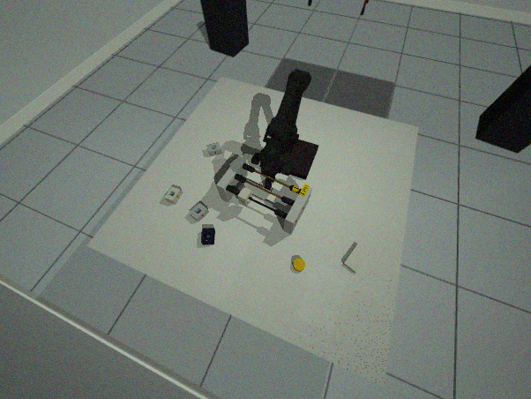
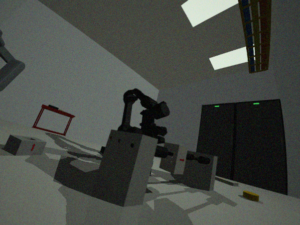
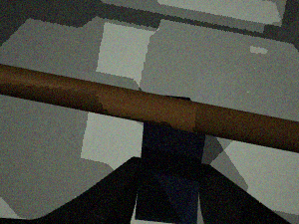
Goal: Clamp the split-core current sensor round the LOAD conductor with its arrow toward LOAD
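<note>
Gripper (image 1: 267, 175) (image 2: 161, 138) (image 3: 168, 168) is clenched on the dark-blue split-core sensor (image 1: 268, 182) (image 3: 174, 145); sensor is at the copper conductor (image 1: 275, 178) (image 3: 55, 86) that ends by the yellow marker (image 1: 304, 190), presumably LOAD. I read this as the squeeze-to-latch step; keep the pressure square across both halves, no twist or sideways drag on the conductor; confirm the core fully surrounds it and the latch has seated before opening, then spread the fingers evenly and back off straight. Arrow direction should be settled before letting go; can't see it from here.

Looks: boxy, near-black navy, narrow in the wrist view; conductor crosses over its far end, a sliver of housing showing beyond; latch and split line not readable, closure can't be confirmed.
</note>
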`<state>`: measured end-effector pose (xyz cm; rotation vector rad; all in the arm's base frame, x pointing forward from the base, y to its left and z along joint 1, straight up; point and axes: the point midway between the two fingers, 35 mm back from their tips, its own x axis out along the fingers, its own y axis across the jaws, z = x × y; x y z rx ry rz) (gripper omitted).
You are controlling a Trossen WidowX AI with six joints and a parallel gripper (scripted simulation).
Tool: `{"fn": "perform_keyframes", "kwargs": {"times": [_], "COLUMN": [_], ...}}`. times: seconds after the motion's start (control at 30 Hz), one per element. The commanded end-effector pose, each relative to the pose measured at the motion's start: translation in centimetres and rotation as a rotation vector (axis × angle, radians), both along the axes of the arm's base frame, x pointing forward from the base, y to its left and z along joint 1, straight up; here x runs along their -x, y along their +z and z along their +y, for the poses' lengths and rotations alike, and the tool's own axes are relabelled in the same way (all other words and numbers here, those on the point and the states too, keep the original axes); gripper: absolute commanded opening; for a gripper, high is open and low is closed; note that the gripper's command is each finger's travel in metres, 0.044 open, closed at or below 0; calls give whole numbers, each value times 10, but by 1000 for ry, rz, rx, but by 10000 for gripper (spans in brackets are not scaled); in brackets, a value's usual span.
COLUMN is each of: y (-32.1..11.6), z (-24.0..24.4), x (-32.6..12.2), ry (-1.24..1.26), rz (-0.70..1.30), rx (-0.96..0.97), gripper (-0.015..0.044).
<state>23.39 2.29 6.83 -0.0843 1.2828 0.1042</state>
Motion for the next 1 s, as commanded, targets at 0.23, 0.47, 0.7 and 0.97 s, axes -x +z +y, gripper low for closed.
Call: {"fn": "perform_keyframes", "kwargs": {"times": [0.23,0.47,0.7,0.97], "y": [3,1,-1,-2], "z": [1,0,-1,0], "x": [18,43,55,54], "ry": [5,5,5,12], "rz": [-1,1,2,5], "rx": [-4,-4,-4,-4], "gripper": [0,0,0,157]}}
